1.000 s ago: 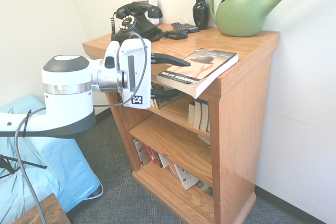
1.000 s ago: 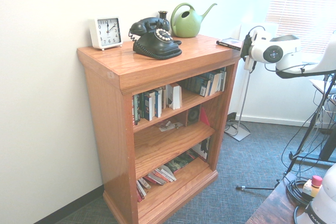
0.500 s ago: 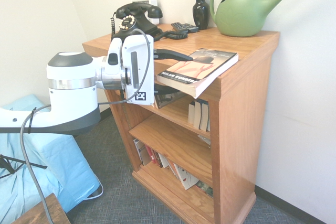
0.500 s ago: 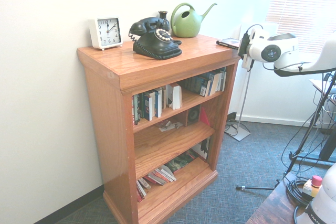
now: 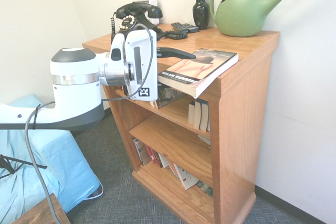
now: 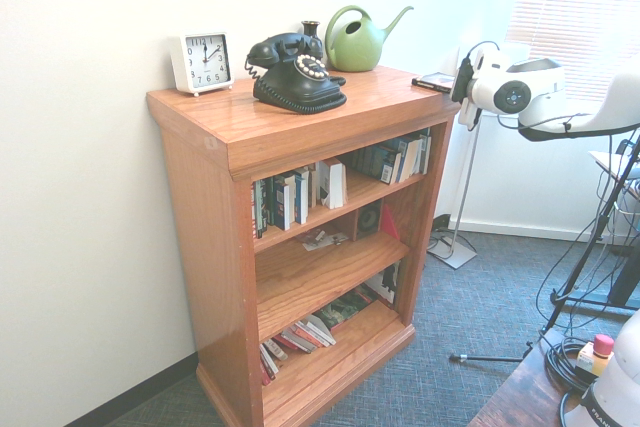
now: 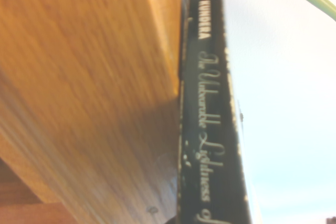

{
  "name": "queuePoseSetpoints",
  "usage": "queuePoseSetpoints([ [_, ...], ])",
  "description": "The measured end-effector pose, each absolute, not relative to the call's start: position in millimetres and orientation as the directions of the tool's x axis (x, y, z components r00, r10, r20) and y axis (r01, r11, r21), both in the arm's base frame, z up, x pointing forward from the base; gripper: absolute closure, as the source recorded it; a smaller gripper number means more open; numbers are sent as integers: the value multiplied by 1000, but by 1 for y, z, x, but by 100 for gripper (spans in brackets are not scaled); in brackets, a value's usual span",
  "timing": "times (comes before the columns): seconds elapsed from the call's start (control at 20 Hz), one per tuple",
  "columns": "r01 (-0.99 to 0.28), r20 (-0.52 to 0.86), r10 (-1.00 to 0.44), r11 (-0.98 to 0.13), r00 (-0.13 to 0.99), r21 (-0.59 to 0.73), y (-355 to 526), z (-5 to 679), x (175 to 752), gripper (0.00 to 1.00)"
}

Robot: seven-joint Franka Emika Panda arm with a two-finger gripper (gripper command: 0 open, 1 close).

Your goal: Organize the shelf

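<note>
Gripper (image 5: pixel 167 71) level (fingers astride book (image 5: pixel 199 69))

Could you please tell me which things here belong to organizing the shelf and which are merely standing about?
Part of the job:
- oak-coloured wooden shelf
- dark paperback book overhanging its top edge
- robot's gripper, its fingers above and below that book

Standing about:
- black rotary telephone
- green plastic watering can
- small black vase
- white square clock

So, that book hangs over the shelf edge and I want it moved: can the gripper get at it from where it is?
Probably yes. The book overhangs the shelf top toward the gripper, with one finger above its cover and nothing between them.
</note>
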State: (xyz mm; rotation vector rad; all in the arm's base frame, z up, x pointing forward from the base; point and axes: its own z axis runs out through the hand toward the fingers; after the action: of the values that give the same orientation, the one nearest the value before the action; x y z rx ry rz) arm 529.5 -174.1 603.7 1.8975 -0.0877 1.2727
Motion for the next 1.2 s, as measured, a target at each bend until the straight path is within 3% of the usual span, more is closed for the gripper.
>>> queuePoseSetpoints([
  [0.9,-465,793,363,-661,489,589,-170,599,533,100],
  [1.2,-506,849,281,-703,447,500,-152,612,518,100],
])
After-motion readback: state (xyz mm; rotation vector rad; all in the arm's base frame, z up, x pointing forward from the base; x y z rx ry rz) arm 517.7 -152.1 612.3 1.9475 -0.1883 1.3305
